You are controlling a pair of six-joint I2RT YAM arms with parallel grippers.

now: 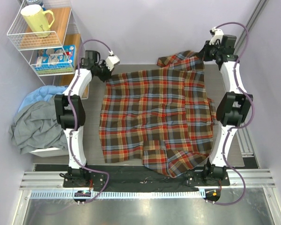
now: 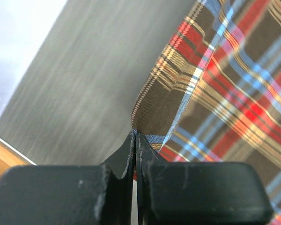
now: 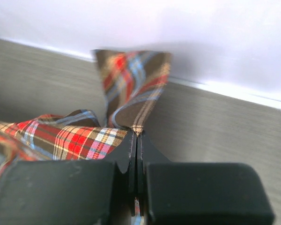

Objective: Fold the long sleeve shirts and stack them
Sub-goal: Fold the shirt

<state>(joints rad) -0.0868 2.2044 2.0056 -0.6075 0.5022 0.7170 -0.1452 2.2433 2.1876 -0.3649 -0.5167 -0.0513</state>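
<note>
Position, seen from above: the shirt (image 1: 154, 117) lies spread over the table (image 1: 136, 67) between the two arms, and its near edge reaches the black strip by their bases. Plaid cloth is bunched at the far right corner, probably a sleeve. The other sleeve cannot be made out. The left gripper (image 1: 105, 75) sits at the far left corner of the cloth and the right gripper (image 1: 203, 57) at the far right. Both sets of fingertips are hidden under the wrist housings. A wire shelf (image 1: 42, 42) and a heap of grey and blue cloth (image 1: 35, 124) stand off to the left.

Left wrist view: the left gripper (image 2: 135, 136) has its fingers pressed fully together, pinching a thin edge of the shirt (image 2: 225, 93) at the tips. The cloth runs out of frame to the right.

Right wrist view: the right gripper (image 3: 136, 136) is likewise clamped tight on the shirt (image 3: 131, 84). A fold stands up above the tips, and the cloth at lower left is blurred.
</note>
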